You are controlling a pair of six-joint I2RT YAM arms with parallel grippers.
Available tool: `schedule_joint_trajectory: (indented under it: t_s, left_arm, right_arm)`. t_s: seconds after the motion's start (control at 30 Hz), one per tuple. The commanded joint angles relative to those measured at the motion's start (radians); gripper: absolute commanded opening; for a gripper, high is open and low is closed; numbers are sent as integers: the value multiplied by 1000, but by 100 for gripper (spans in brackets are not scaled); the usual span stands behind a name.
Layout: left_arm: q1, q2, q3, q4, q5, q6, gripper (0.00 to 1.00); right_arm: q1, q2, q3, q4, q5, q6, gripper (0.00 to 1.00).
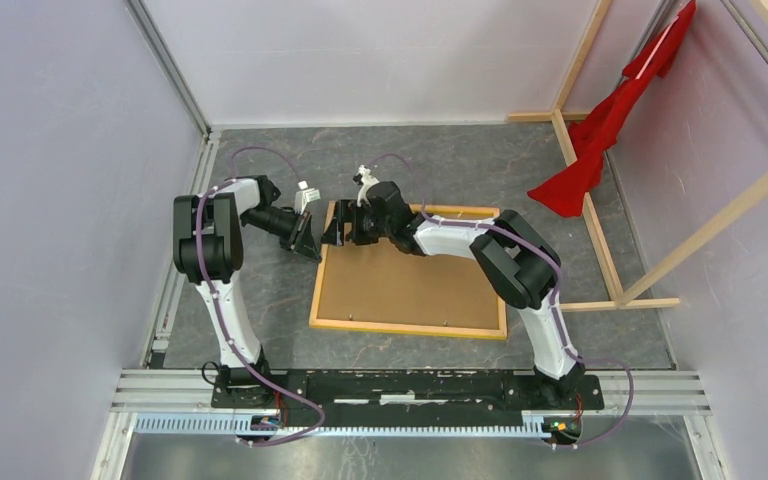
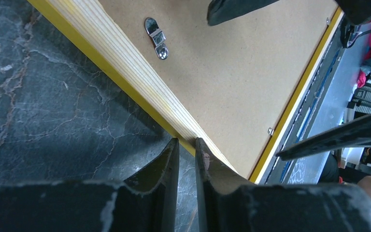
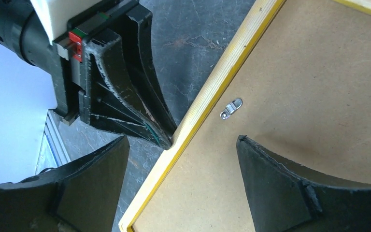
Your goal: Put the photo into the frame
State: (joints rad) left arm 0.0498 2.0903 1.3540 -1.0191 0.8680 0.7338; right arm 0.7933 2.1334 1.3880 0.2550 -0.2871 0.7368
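The frame (image 1: 405, 328) lies face-down on the grey worktop (image 1: 440, 160), pale wood rails up, its opening covered by a brown backing board (image 1: 410, 285). The photo is in view from no camera, and I cannot tell whether it sits beneath the board.

My left gripper (image 2: 187, 141), jaws clenched to a thin slit and gripping nothing that I can see, rests its tips against the outer edge of the frame's left rail about midway along. My right gripper (image 3: 182, 140) hangs just above that same rail, jaws spread wide and empty. One finger is over the worktop and the other over the board, with a small metal turn clip (image 3: 232, 108) just beyond.

I read the step as working the back at this side while the left arm braces the frame. To do it well, I would hold the left tips firm against the rail so the frame cannot slide. I would lower the right arm slowly and push the clip sideways with one fingertip only, not downward, since the board looks thin and the rails look light enough to skid.
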Motion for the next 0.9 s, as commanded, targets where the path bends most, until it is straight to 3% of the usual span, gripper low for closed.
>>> schedule_joint_trajectory:
  t_s: [0.0,0.87]
  left_arm:
    - [7,33,-17,50,-29,23,24]
    - [10,34,-15,49,-28,28,24]
  right_arm:
    - [8,36,51,44,-15,11,88]
    - [18,144,114,49,-27,24,87]
